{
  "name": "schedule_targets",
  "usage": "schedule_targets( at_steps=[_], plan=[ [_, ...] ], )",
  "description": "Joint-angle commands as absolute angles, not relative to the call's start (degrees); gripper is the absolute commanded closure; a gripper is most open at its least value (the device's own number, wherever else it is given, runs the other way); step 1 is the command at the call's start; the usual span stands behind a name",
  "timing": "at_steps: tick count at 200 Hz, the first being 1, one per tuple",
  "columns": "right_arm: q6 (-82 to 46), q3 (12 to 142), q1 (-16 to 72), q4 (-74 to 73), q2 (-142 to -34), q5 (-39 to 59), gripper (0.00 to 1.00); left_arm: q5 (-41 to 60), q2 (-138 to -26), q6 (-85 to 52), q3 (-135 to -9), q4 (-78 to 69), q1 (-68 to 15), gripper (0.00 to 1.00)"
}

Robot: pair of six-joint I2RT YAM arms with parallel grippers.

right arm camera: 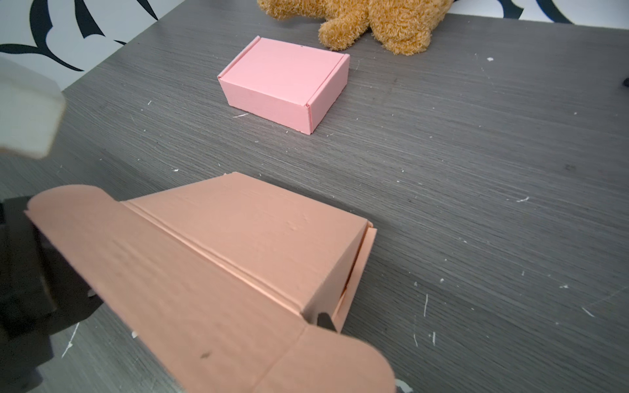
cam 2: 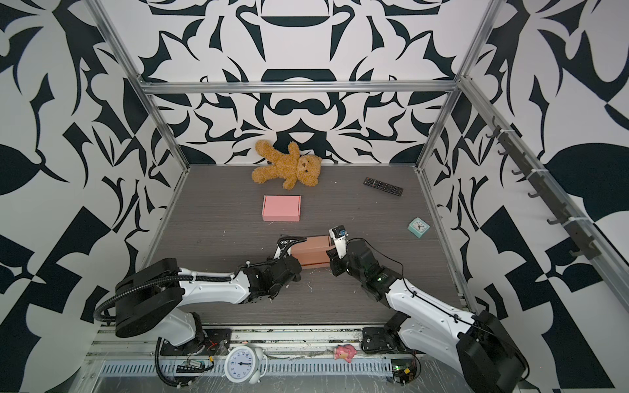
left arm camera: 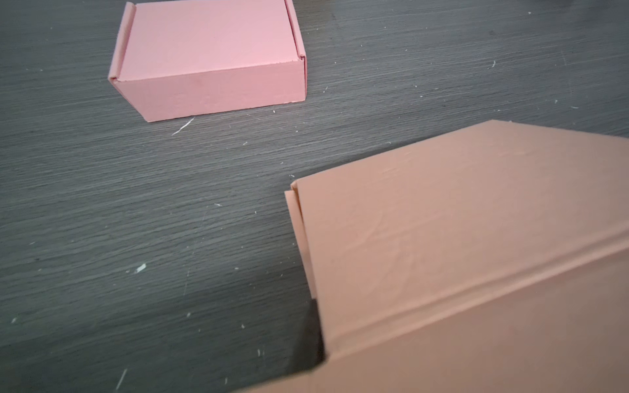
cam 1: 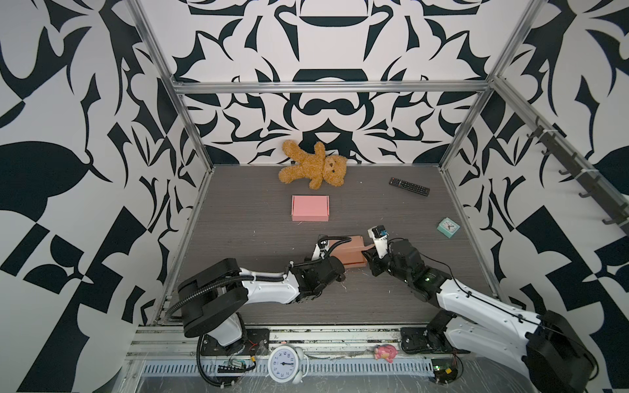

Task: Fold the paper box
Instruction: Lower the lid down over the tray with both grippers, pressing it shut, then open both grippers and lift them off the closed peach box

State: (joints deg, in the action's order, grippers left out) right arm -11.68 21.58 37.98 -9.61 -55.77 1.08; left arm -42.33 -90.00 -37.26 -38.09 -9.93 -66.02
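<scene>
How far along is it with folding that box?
Done: a pink box farther back sits fully closed. In hand: the brown box between the left gripper and right gripper already has its box shape, and the lid appears to be lowered. Left: its front flap and rounded tabs stick out untucked, so closing probably remains.

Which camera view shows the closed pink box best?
The right wrist view: the pink box appears whole and close, lid and two sides visible. The left wrist view cuts off part of it. Both top views show it small, mostly its lid.
</scene>
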Motion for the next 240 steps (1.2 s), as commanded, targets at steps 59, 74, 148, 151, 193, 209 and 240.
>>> schedule_targets(
  at_steps=[59, 74, 148, 151, 193, 209, 240],
  plan=[
    [-14.8, 18.1, 38.4, -4.1, -44.3, 1.3, 0.63, -43.7, -92.7, -40.6, -40.3, -5.5, -66.4, 0.91],
    [-15.3, 17.9, 38.4, -2.8, -42.0, 1.3, 0.62, -43.1, -92.6, -40.7, -40.7, -5.5, -66.7, 0.89],
    [-16.1, 18.9, 38.3, -0.5, -38.3, 2.4, 0.61, -37.0, -86.8, -43.0, -39.6, -1.5, -68.3, 0.62],
    [-15.9, 18.9, 38.3, -0.5, -38.3, 2.6, 0.61, -36.7, -86.4, -43.3, -39.4, -1.2, -68.3, 0.60],
    [-15.0, 19.2, 38.4, -1.3, -36.7, 7.2, 0.57, -30.9, -79.1, -44.1, -39.0, 5.7, -69.0, 0.33],
    [-13.8, 19.9, 38.4, -1.3, -36.2, 10.1, 0.52, -29.2, -75.9, -43.9, -39.1, 9.9, -69.0, 0.29],
    [-11.5, 22.3, 38.4, 1.8, -35.4, 13.1, 0.46, -25.6, -68.0, -41.8, -39.3, 16.9, -68.9, 0.24]
  ],
)
